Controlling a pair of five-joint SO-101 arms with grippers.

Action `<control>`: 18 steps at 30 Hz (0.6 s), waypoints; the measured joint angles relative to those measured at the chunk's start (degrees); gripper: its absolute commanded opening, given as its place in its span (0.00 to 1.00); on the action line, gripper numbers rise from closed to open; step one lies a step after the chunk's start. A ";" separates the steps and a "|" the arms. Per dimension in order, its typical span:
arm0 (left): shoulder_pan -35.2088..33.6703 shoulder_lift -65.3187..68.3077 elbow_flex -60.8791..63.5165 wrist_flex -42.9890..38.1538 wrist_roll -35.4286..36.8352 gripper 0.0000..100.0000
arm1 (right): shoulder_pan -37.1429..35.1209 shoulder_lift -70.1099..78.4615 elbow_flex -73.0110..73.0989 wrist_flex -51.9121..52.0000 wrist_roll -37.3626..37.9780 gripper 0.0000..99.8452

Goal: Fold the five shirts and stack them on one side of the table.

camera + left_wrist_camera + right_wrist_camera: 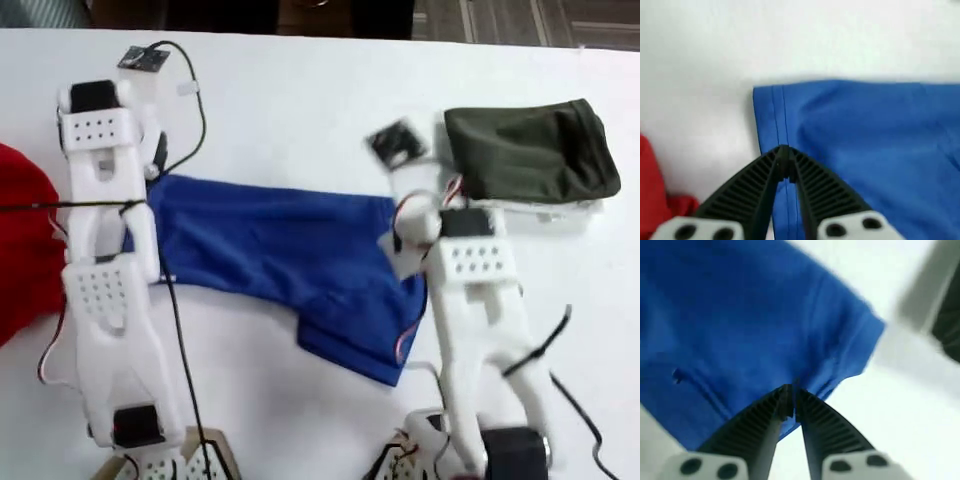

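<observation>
Left wrist view first: what has the left gripper (785, 156) got?
— Its two black ribbed jaws are pressed together on nothing, above the stitched hem of the blue shirt (865, 140), right at the edge of the cloth. Beside the jaws a bit of the red shirt (652, 190) lies on the white table (715, 50), apart from the blue one.

And the right gripper (791, 392)?
— Likewise, its jaws are closed on nothing, above a border of that blue cloth, near a corner. Past the corner is a dark blur, probably the dark green shirt (950, 330), though I would not swear to it from there.

High view now, from the near edge outward. How many arms?
— Two, both white. The left arm (105, 290) lies along one end of the blue shirt and the right arm (480, 300) stands at the other. The shirt is spread between them across the middle of the table, and a flap of it reaches toward the near edge by the right arm.

How many shirts can you count?
— Three: one blue, one red, one dark green. The red one lies loose at the table's side, beyond the left arm. The dark green one is folded and lies farther back than the right arm, on something pale. Whether that is another shirt I cannot tell.

Anything farther?
— One small black board (145, 58) near the far edge, with one black cable (198, 100) looping by it.
</observation>
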 measured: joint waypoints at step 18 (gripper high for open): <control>-0.53 -26.55 70.24 -32.18 0.00 0.03 | -13.01 -3.60 26.20 -17.23 9.76 0.02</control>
